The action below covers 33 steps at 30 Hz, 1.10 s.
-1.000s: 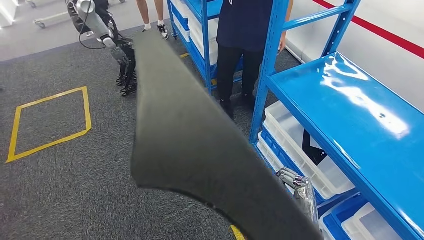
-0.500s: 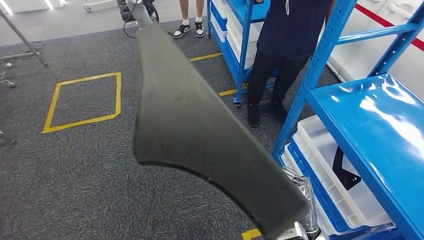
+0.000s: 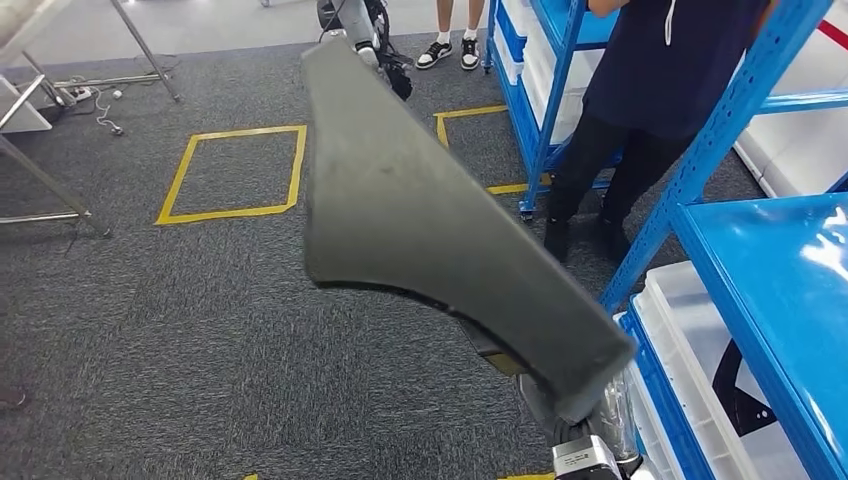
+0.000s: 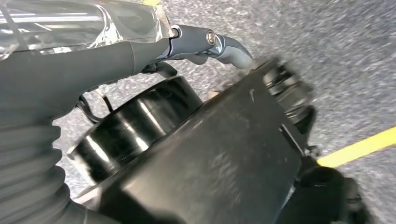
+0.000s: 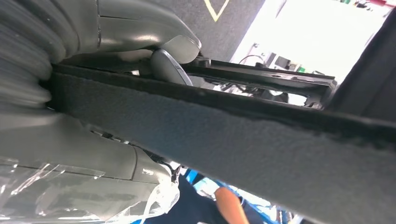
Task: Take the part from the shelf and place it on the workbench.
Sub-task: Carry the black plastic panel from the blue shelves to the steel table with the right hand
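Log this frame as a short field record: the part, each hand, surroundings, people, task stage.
part: long dark felt-faced panel, carried in the air above the carpet, reaching away from the robot
right hand: grips one edge of the part
left hand: beside dark parts of the robot's body, nothing visibly in it; fingers too hidden to tell open or shut
surroundings: blue shelf to the right, white bin beneath it, yellow floor square
people: person in dark clothes standing by the shelf
task stage: part off the shelf, not yet set down

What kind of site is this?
Probably a factory or warehouse test floor: blue steel shelving with white storage bins, grey carpet marked with yellow tape squares, and people standing by the racks.
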Each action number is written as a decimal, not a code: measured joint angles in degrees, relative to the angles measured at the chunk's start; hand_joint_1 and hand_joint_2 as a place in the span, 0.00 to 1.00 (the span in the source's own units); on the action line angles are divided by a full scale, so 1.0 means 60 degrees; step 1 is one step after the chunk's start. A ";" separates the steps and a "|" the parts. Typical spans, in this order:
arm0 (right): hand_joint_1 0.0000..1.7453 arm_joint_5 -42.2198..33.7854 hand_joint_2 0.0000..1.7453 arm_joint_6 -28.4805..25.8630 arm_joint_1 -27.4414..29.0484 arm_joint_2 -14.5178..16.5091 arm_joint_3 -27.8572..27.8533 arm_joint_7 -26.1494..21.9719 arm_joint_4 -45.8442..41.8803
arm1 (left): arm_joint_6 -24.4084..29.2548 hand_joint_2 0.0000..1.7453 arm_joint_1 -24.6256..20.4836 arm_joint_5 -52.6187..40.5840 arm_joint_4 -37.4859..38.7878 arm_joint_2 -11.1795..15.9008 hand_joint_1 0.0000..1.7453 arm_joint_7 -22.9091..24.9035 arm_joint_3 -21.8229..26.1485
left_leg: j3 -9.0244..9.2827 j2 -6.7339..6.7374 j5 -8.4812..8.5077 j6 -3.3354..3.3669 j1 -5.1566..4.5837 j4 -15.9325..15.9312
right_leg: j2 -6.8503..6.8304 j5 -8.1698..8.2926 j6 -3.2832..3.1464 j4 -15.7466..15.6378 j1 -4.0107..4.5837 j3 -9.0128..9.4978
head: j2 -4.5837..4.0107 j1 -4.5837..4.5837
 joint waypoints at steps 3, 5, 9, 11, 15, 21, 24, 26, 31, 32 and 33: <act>1.00 -0.0163 1.00 -0.0199 0.0152 -0.0003 -0.0053 -0.0135 0.0000 | 0.0010 1.00 -0.0008 -0.0067 0.0001 0.0038 0.00 -0.0015 -0.0028 | 0.0450 0.0222 0.0283 0.0143 -0.0141 -0.1001 | -0.0244 -0.0031 0.0088 -0.0019 0.0059 0.0021 | -0.0001 0.0002; 1.00 -0.0247 1.00 -0.0284 0.0201 -0.0008 -0.0103 -0.0201 -0.0002 | 0.0034 1.00 0.0021 -0.0094 0.0001 0.0070 0.00 -0.0035 -0.0075 | 0.0540 0.0069 0.0318 0.0190 -0.0097 -0.1168 | -0.0262 -0.0120 0.0165 0.0009 0.0053 0.0027 | 0.0000 0.0003; 1.00 -0.0361 1.00 -0.0412 0.0347 -0.0058 -0.0241 -0.0307 -0.0004 | 0.0060 1.00 -0.0012 -0.0163 0.0001 0.0108 0.00 -0.0135 -0.0180 | 0.0693 -0.0292 0.0398 0.0280 -0.0018 -0.1299 | 0.0478 -0.1299 0.0250 0.2300 0.0021 -0.1002 | 0.0000 0.0004; 1.00 -0.0450 1.00 -0.0439 0.0419 -0.0087 -0.0311 -0.0361 -0.0004 | 0.0066 1.00 -0.0021 -0.0180 0.0001 0.0107 0.00 -0.0170 -0.0206 | 0.0709 -0.0511 0.0394 0.0281 -0.0007 -0.1295 | 0.0559 -0.1501 0.0292 0.3266 0.0008 -0.1554 | 0.0001 0.0003; 1.00 -0.0579 1.00 -0.0472 0.0456 -0.0097 -0.0416 -0.0482 -0.0004 | 0.0069 1.00 -0.0036 -0.0188 0.0001 0.0113 0.00 -0.0180 -0.0230 | 0.0749 -0.0994 0.0312 0.0157 0.0063 -0.1207 | 0.0998 -0.0212 0.0437 0.1136 -0.0169 -0.0676 | 0.0000 0.0000; 1.00 -0.0578 1.00 -0.0508 0.0421 -0.0091 -0.0461 -0.0559 0.0029 | 0.0011 1.00 -0.0011 -0.0155 0.0001 0.0146 0.00 -0.0132 -0.0243 | 0.0401 -0.1189 0.0083 -0.0107 0.0107 -0.0795 | 0.1069 0.0096 0.0221 0.0131 -0.0219 -0.0202 | 0.0002 -0.0017; 1.00 -0.0542 1.00 -0.0510 0.0417 -0.0090 -0.0462 -0.0557 0.0030 | -0.0020 1.00 -0.0057 -0.0155 0.0000 0.0150 0.00 -0.0146 -0.0243 | -0.0575 -0.0530 -0.0861 -0.0211 0.0112 0.1224 | 0.0650 0.0065 0.0095 0.0097 -0.0131 -0.0145 | -0.0001 -0.0018; 1.00 -0.0537 1.00 -0.0510 0.0414 -0.0090 -0.0462 -0.0542 0.0032 | -0.0033 1.00 -0.0119 -0.0181 -0.0002 0.0150 0.00 -0.0167 -0.0244 | -0.1147 -0.0432 -0.1223 -0.0192 0.0108 0.2373 | 0.0376 0.0032 0.0049 0.0095 -0.0057 -0.0121 | -0.0001 -0.0016; 1.00 -0.0641 1.00 -0.0533 0.0396 -0.0094 -0.0473 -0.0412 0.0030 | -0.0045 1.00 -0.0259 -0.0358 -0.0003 0.0156 0.00 -0.0063 -0.0348 | 0.0228 0.0174 0.0134 0.0261 -0.0257 -0.0357 | -0.0106 -0.0043 0.0000 0.0002 0.0012 0.0080 | 0.0000 -0.0021; 1.00 -0.0669 1.00 -0.0534 0.0395 -0.0095 -0.0478 -0.0384 0.0029 | -0.0048 1.00 -0.0318 -0.0380 -0.0003 0.0165 0.00 -0.0040 -0.0379 | 0.0446 0.0377 0.0289 0.0362 -0.0339 -0.0830 | -0.0187 -0.0051 0.0011 -0.0016 0.0033 0.0096 | 0.0000 -0.0022; 1.00 -0.0694 1.00 -0.0533 0.0391 -0.0096 -0.0483 -0.0354 0.0029 | -0.0050 1.00 -0.0371 -0.0390 -0.0003 0.0176 0.00 -0.0017 -0.0400 | 0.0526 0.0486 0.0335 0.0434 -0.0389 -0.1063 | -0.0277 -0.0057 0.0027 -0.0027 0.0056 0.0100 | 0.0000 -0.0022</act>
